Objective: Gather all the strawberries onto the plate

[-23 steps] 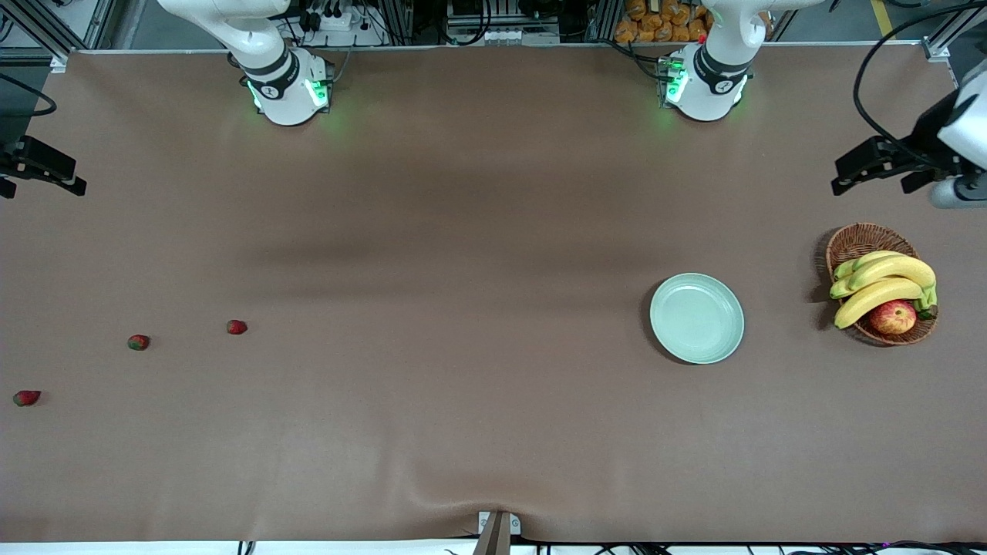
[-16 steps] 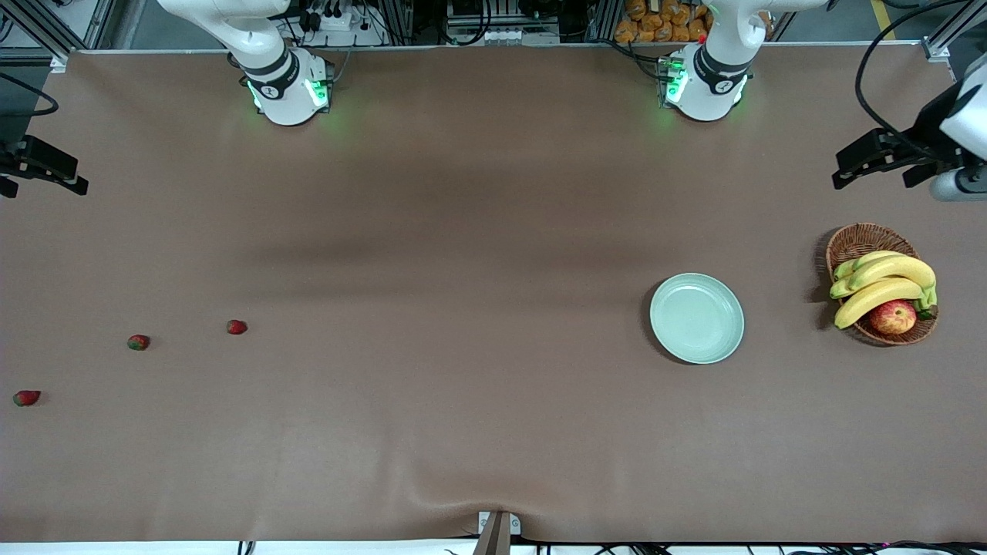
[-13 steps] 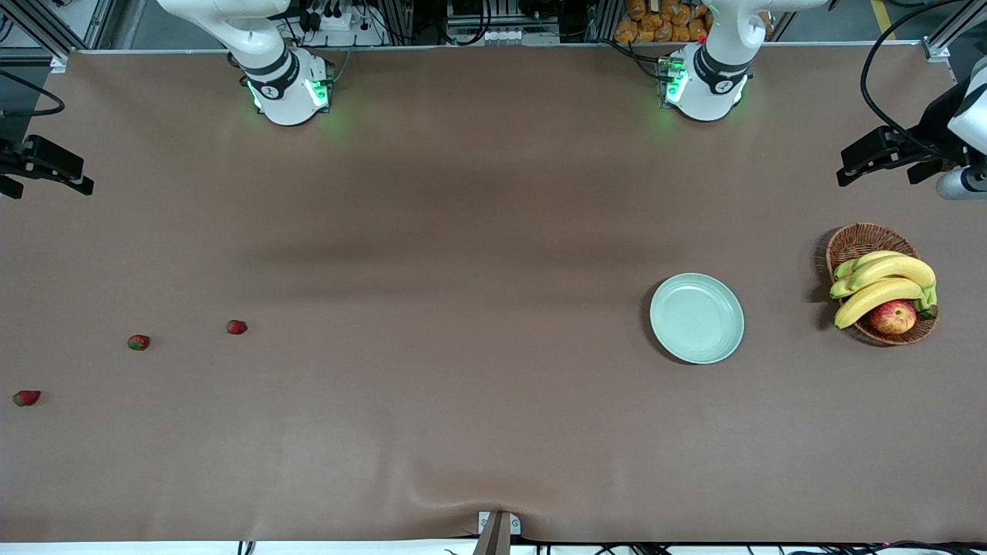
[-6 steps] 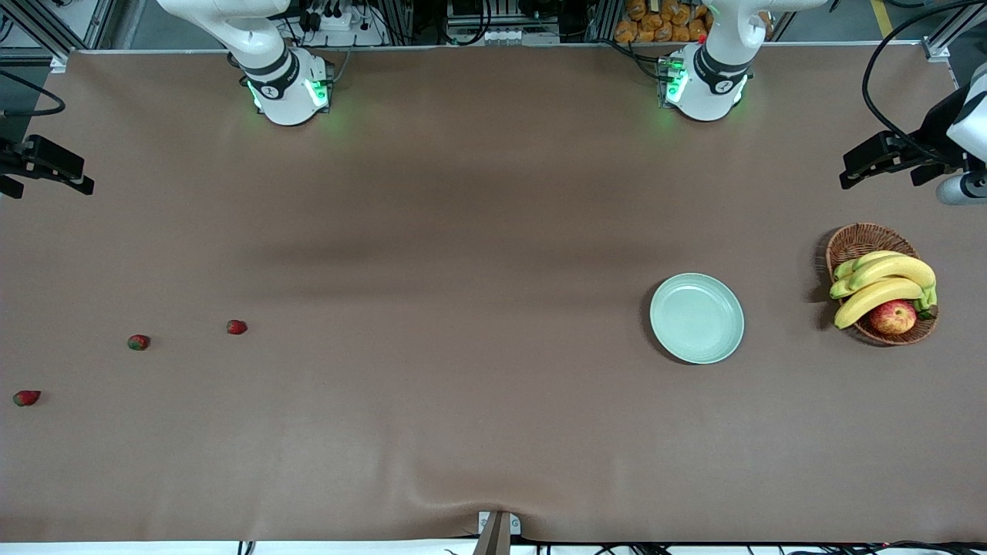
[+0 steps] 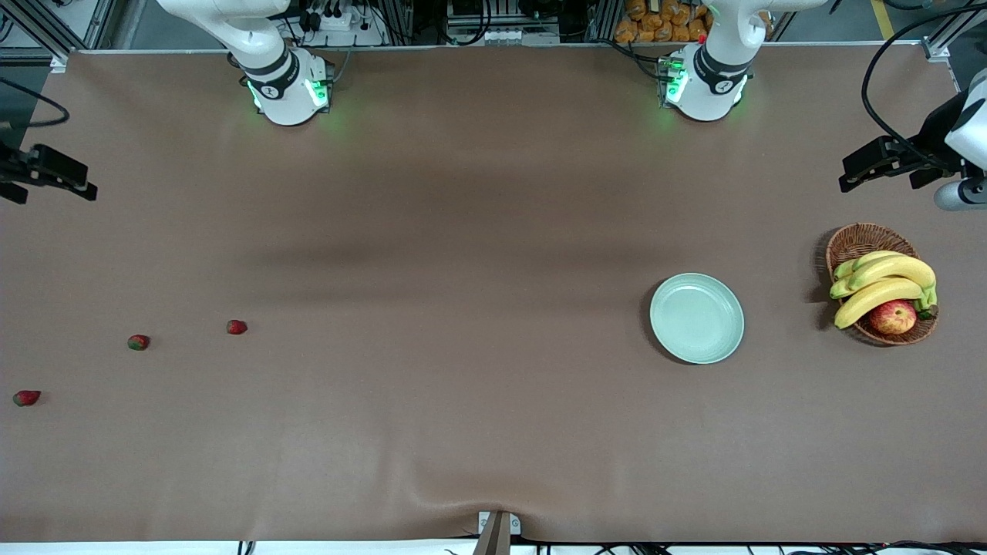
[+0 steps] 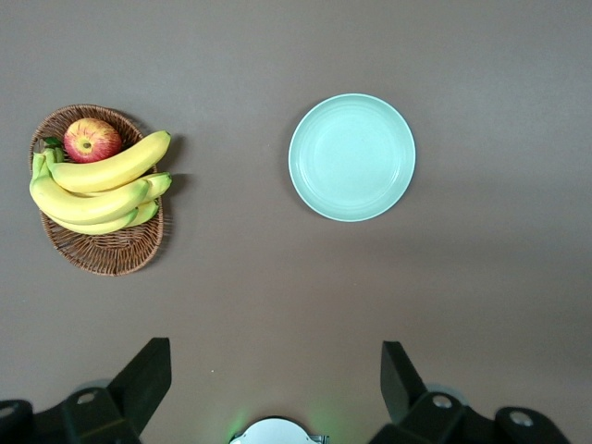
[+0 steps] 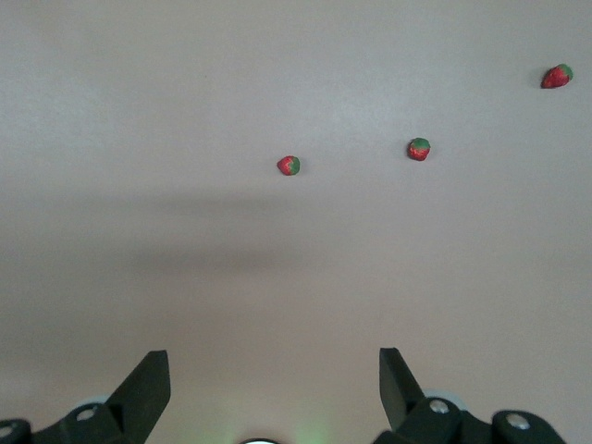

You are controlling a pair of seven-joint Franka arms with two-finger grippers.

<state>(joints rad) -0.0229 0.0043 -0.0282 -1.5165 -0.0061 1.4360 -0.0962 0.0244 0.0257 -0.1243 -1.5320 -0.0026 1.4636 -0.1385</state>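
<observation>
Three small red strawberries lie apart on the brown table at the right arm's end: one (image 5: 237,327), one (image 5: 139,342), and one (image 5: 26,398) closest to the table's end. The right wrist view shows them too (image 7: 289,166) (image 7: 419,149) (image 7: 557,77). The pale green plate (image 5: 697,318) (image 6: 351,157) sits empty toward the left arm's end. My right gripper (image 5: 48,185) (image 7: 273,357) hangs open and empty high over the table's end by the strawberries. High above bare table close to the basket, my left gripper (image 5: 879,176) (image 6: 275,350) is open and empty.
A brown wicker basket (image 5: 856,243) (image 6: 109,254) holding bananas (image 5: 883,284) and a red-yellow apple (image 5: 893,317) stands beside the plate, closer to the left arm's end. The arm bases (image 5: 289,92) (image 5: 705,85) stand along the table's back edge.
Both grippers have drifted slightly over their ends of the table and stay open. The strawberries, plate and basket have not moved.
</observation>
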